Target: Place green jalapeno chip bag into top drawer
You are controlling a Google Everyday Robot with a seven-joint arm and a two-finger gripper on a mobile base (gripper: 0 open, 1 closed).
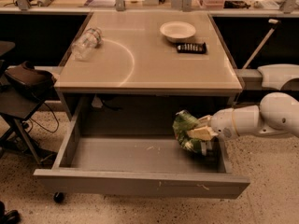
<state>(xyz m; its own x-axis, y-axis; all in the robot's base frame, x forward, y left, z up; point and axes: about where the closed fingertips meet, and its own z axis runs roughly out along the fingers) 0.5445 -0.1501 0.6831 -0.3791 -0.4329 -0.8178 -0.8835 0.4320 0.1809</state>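
The green jalapeno chip bag (185, 130) is crinkled, green with white patches, and sits inside the right end of the open top drawer (140, 183), low over its floor. My gripper (200, 134) comes in from the right on a white arm and is opening at the bag's right side. The drawer is pulled out wide under the beige-topped table (149, 64). Whether the bag rests on the drawer floor I cannot tell.
On the tabletop lie a clear plastic bottle (86, 43) at the left, a white bowl (177, 31) and a dark remote-like bar (191, 47) at the back right. A black chair (21, 85) stands left of the drawer. Speckled floor lies in front.
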